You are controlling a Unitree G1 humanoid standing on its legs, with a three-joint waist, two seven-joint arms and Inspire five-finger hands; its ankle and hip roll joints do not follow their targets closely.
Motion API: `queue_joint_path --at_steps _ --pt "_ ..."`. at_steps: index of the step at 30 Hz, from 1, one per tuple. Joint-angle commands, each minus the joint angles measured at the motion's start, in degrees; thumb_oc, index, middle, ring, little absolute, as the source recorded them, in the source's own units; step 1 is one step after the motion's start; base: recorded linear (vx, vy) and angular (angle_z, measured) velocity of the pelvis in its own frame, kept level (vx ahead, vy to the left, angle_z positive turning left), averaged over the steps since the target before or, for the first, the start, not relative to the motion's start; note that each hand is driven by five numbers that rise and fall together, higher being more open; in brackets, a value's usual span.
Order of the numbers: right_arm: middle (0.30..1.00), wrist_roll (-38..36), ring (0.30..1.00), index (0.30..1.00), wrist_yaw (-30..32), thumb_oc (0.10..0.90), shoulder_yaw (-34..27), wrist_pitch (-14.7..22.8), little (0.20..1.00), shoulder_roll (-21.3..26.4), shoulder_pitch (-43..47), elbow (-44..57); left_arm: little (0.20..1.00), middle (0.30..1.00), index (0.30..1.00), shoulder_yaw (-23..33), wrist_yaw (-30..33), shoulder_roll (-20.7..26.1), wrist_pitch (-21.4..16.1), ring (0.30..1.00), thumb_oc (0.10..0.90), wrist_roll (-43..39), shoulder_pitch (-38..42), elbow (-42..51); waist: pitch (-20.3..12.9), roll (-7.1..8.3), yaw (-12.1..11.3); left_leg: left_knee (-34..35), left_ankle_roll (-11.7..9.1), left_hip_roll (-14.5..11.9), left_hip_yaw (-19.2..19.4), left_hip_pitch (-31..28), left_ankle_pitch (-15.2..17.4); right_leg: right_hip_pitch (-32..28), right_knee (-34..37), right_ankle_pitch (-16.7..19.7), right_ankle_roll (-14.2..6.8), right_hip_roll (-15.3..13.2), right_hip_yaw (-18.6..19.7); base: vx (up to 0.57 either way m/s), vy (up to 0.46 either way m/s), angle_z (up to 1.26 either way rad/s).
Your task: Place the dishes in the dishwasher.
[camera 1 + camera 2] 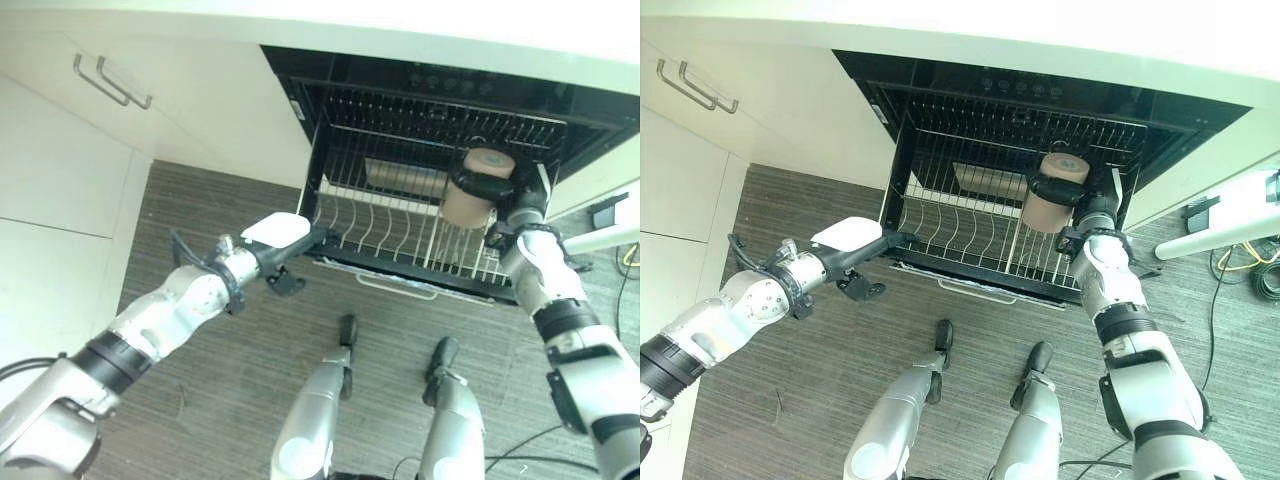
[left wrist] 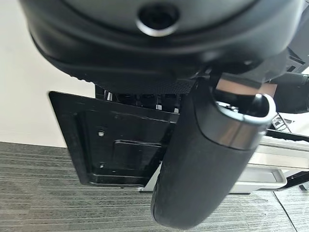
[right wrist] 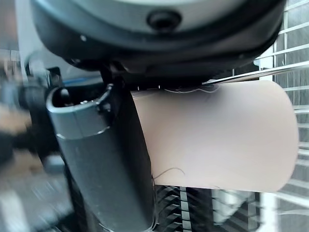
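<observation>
A beige cup (image 1: pixel 478 190) (plain, cylindrical) hangs upside down over the right part of the dishwasher's wire rack (image 1: pixel 390 235). The rack is pulled out of the open dishwasher (image 1: pixel 430 110).

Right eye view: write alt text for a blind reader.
The right hand grips a beige cup over the pulled-out wire rack of an open dishwasher. The left hand reaches to the rack's front left corner.

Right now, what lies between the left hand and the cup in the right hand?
In the left eye view, bare wire tines of the dishwasher rack span between the left hand and the cup.
</observation>
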State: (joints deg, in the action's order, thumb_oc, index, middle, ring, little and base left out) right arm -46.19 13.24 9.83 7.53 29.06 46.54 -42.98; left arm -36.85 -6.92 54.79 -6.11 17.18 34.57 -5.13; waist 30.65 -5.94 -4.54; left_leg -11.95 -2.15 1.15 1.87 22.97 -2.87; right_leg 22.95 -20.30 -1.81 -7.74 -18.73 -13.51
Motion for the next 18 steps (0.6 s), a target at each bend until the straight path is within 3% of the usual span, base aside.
queue_joint_path --at_steps 1,2,3,10,18 --pt "0.389 -1.90 0.389 0.389 6.51 0.460 -3.36 3.80 0.389 1.80 -4.36 0.56 0.900 0.900 0.900 7.21 3.79 -3.38 0.44 0.900 0.800 1.60 1.05 4.42 -0.86 -2.99 0.94 -5.24 -2.19 -6.64 4.75 -1.20 10.64 -0.27 3.11 -0.85 -4.69 -2.00 4.46 0.01 0.114 -0.14" --pt "0.775 -1.17 0.775 0.775 6.72 0.717 -3.43 3.70 0.775 1.44 -4.99 1.16 0.900 0.900 0.900 7.23 3.91 -3.54 0.77 0.900 0.800 1.44 1.02 4.51 -0.86 -3.16 1.18 -5.24 -2.15 -6.58 4.83 -1.34 10.71 -0.27 3.11 -0.86 -4.66 -2.01 4.60 0.01 0.068 -0.13" --pt "0.900 -0.45 0.900 0.900 6.75 0.800 -3.42 3.68 0.900 1.10 -5.54 1.44 0.900 0.900 0.900 7.39 3.96 -3.72 0.93 0.900 0.800 1.37 0.91 4.65 -0.86 -3.39 1.30 -5.24 -2.12 -6.54 4.96 -1.43 10.75 -0.27 3.11 -0.89 -4.61 -2.07 4.67 0.01 0.092 -0.10" --pt "0.900 2.52 0.900 0.900 9.50 0.800 -1.91 -1.98 0.900 -1.16 -9.64 3.26 0.900 0.900 0.900 8.49 4.69 -3.89 2.04 0.900 0.800 0.01 -0.17 4.81 -0.86 -3.65 2.22 -5.24 -2.13 -6.63 5.80 -1.57 10.71 -0.02 3.11 -0.66 -4.60 -2.27 5.09 0.00 0.035 -0.05" --pt "0.900 18.83 0.900 0.900 6.24 0.800 2.06 -6.59 0.900 0.33 -10.85 4.86 0.900 0.900 0.900 9.59 5.62 -4.72 2.09 0.900 0.800 1.05 -2.36 5.64 -0.86 -3.98 2.48 -5.24 -2.19 -6.66 6.27 -1.61 10.42 0.04 3.11 -0.52 -4.46 -2.50 4.95 0.00 0.003 -0.01"
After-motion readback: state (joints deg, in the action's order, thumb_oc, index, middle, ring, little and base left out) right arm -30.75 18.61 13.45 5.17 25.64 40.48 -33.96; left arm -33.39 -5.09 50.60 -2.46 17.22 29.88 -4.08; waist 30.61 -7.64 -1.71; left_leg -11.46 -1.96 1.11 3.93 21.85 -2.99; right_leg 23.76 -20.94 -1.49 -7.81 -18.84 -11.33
